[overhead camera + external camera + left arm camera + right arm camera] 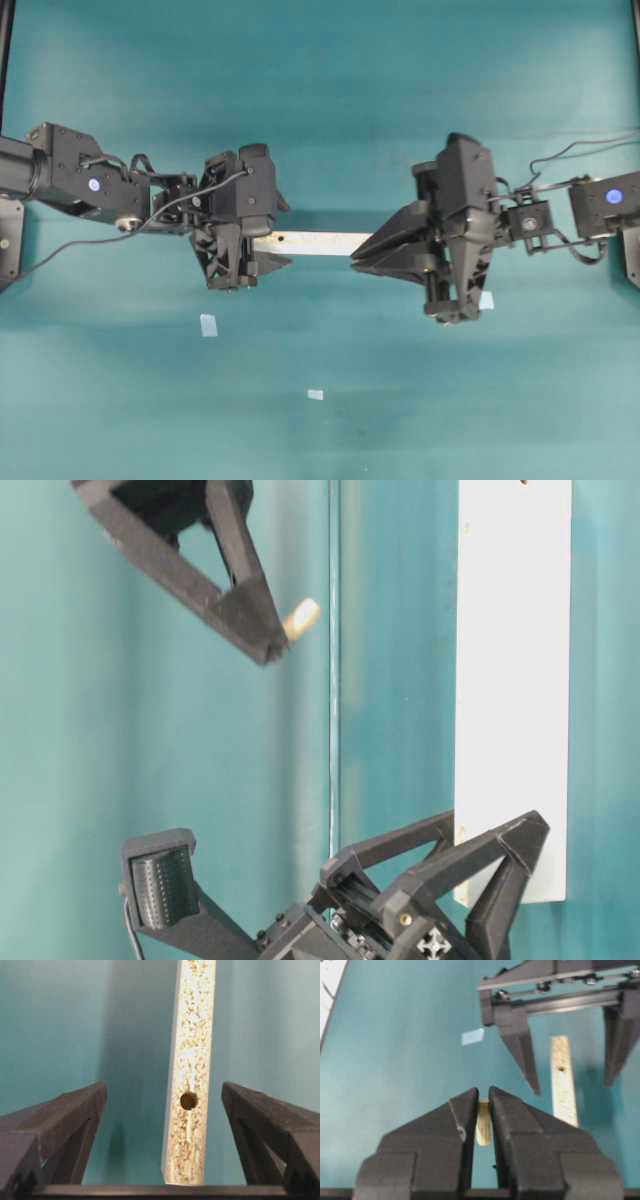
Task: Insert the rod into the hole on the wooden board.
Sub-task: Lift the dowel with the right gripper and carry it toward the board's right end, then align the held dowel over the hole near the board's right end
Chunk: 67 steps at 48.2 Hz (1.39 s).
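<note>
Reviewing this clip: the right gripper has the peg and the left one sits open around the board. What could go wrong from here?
1. The left gripper stands open around the wooden board, not clamping it, so the board may shift or tip when pushed.
2. The rod is pinched between the right gripper fingers with only a short end showing; it could slip or tilt.
3. The hole is small, so a slightly off approach may jam the rod on the board's edge.

Teal table cover point(330, 120), three pale-blue tape squares — one point(208, 325), another point(315, 394), third point(486, 300)
</note>
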Each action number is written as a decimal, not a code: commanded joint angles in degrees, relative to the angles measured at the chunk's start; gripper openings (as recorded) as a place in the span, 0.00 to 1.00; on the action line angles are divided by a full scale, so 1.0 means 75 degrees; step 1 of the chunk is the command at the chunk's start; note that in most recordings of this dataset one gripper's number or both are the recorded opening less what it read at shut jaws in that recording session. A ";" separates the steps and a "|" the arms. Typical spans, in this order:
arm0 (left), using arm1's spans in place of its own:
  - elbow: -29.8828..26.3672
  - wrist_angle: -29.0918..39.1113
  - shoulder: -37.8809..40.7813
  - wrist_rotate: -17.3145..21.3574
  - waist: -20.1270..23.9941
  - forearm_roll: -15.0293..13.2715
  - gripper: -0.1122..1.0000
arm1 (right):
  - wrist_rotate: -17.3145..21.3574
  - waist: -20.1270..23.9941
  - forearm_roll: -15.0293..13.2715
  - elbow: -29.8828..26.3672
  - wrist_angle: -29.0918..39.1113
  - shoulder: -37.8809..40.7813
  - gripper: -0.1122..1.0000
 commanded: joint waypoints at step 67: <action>-0.0129 -0.0059 -0.0023 0.0082 -0.0141 0.0023 0.59 | -0.0199 -0.0879 0.0047 0.1254 -0.1641 -0.0422 0.20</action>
